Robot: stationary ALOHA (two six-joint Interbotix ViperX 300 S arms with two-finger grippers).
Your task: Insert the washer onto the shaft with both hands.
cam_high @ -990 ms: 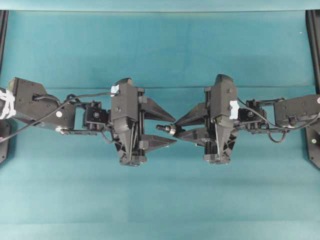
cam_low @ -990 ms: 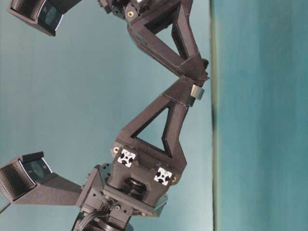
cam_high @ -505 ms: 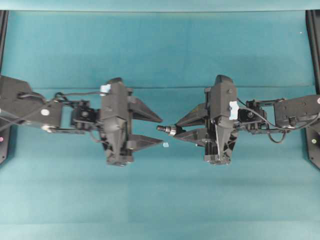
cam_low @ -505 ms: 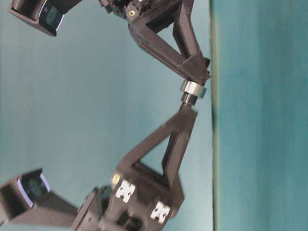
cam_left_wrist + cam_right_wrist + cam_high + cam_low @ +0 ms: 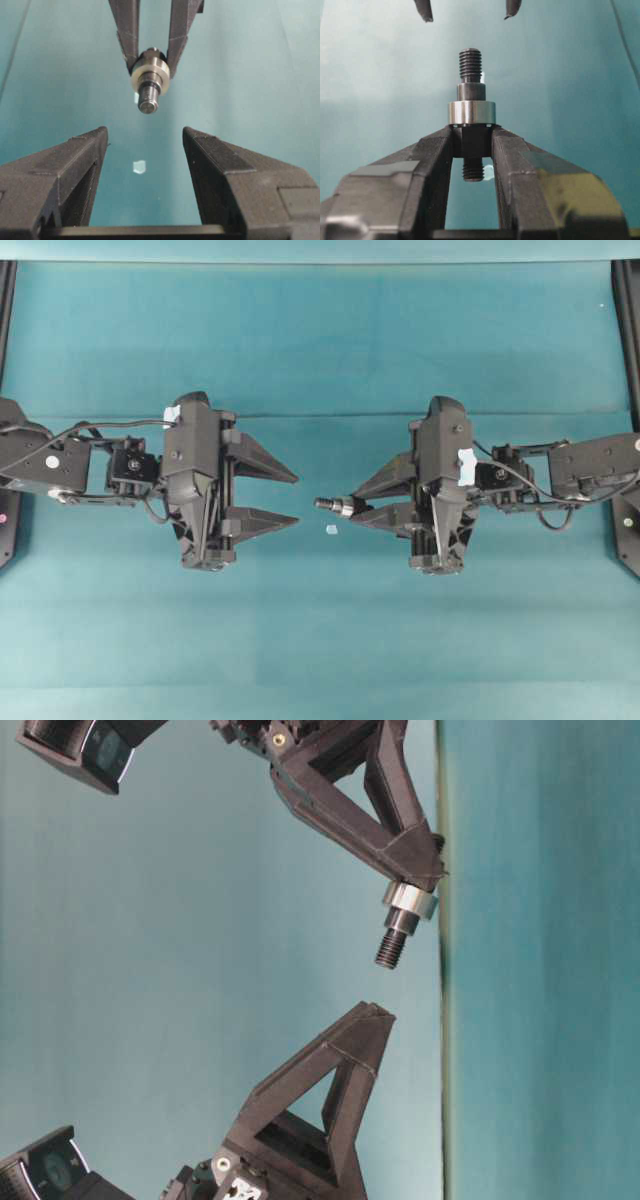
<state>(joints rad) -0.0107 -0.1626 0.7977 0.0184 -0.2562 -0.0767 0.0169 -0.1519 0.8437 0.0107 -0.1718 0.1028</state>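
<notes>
Teal cloth point(image 5: 320, 640) covers the whole table.

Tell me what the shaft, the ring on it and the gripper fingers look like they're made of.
The shaft looks like dark, matte metal: grey, with cut threads at both ends. The washer looks like polished metal, bright silver with reflections. The right gripper's fingers look like black plastic, possibly printed: dull, faintly ridged surface.
</notes>
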